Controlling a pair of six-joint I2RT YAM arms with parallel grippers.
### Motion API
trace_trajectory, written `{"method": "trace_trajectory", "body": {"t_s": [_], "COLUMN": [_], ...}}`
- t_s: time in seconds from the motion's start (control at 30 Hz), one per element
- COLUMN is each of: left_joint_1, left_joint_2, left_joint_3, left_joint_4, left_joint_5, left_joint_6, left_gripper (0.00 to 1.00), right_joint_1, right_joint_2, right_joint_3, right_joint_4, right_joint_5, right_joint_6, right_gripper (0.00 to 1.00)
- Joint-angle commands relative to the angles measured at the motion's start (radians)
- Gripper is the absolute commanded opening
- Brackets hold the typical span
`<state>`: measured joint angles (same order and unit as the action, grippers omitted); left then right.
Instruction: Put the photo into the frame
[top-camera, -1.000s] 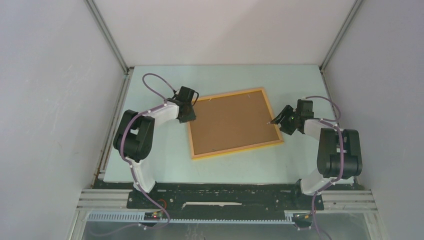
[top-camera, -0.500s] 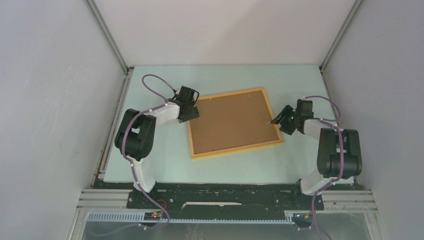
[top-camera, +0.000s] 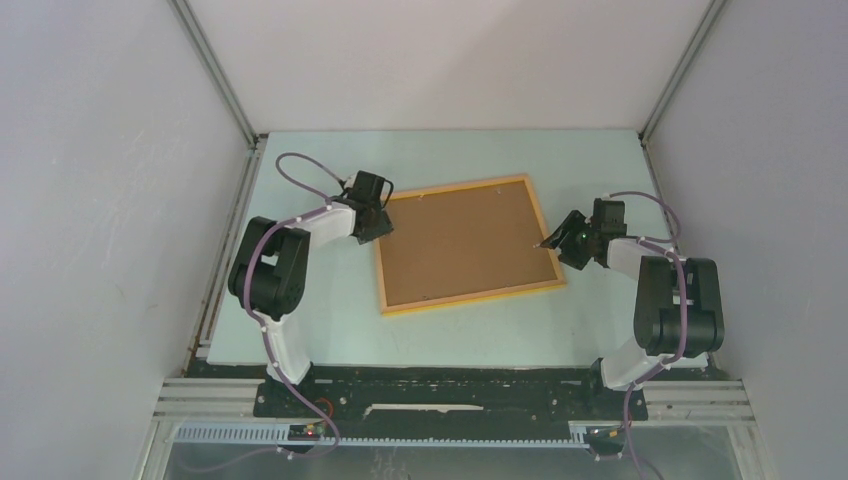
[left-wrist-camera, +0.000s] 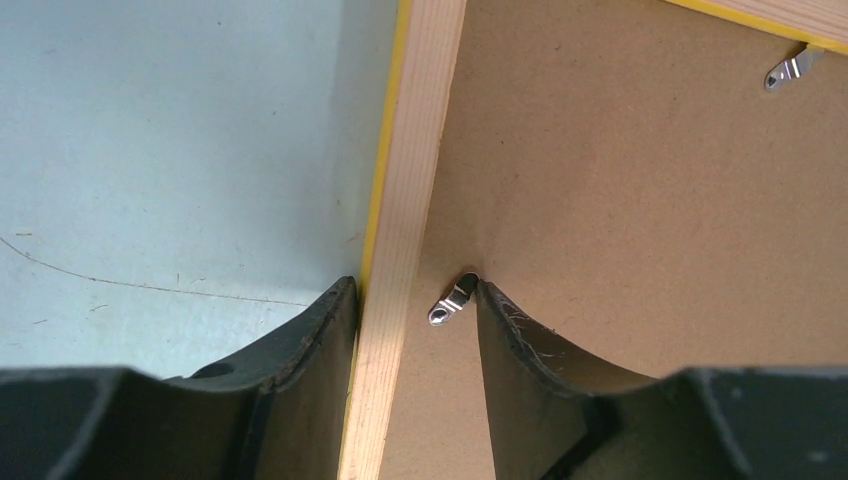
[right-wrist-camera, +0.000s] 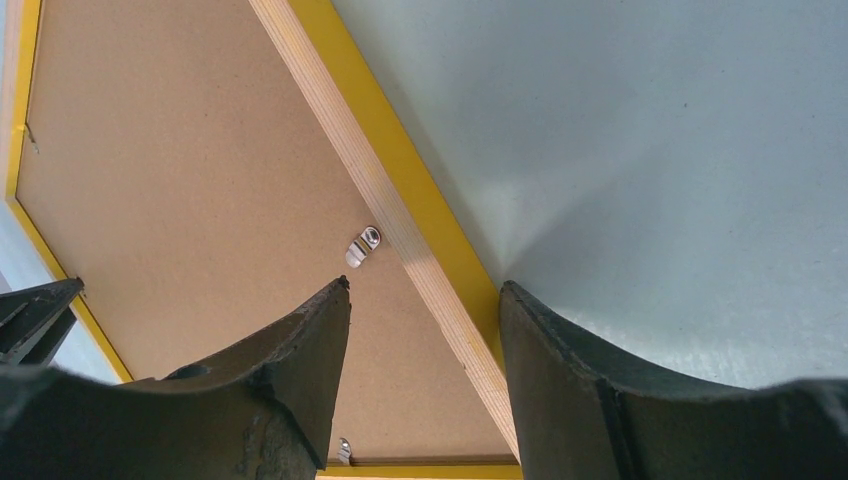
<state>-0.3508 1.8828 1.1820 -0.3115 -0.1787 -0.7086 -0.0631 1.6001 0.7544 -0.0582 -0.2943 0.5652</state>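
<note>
A pale green surface (top-camera: 450, 335) carries the frame (top-camera: 470, 299), orange-yellow wood, lying back-up near the middle and slightly skewed to the edges. A brown backing board (top-camera: 465, 245) fills its opening. The left end effector (left-wrist-camera: 412, 290) stands about half open astride the frame's left rail, clamping nothing. One finger is on the surface side close against the rail, and the other is on the board with its tip touching a small metal clip (left-wrist-camera: 453, 300). The right end effector (right-wrist-camera: 422, 288) is spread wider over the right rail, also gripping nothing. A second clip (right-wrist-camera: 363, 246) lies just beyond its inner finger.
</note>
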Motion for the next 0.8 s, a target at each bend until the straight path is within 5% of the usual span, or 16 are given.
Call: {"method": "trace_trajectory", "body": {"t_s": [0.0, 0.27, 0.77], "left_joint_1": [0.002, 0.001, 0.013], "left_joint_2": [0.042, 0.008, -0.029], "left_joint_3": [0.007, -0.008, -0.027], "left_joint_4": [-0.030, -0.082, -0.251], "left_joint_5": [-0.013, -0.103, -0.097], "left_joint_6": [-0.058, -0.109, -0.536], "left_gripper": [0.24, 0.00, 0.00], "right_joint_1": [0.025, 0.026, 0.028], "right_joint_2": [0.029, 0.030, 0.031], "right_joint_3": [0.003, 0.005, 0.008], "right_joint_4": [-0.017, -0.017, -0.020], "right_joint_5": [-0.028, -0.029, -0.026], "right_joint_6": [-0.008, -0.008, -0.008], "right_gripper": [0.64, 0.64, 0.63]}}
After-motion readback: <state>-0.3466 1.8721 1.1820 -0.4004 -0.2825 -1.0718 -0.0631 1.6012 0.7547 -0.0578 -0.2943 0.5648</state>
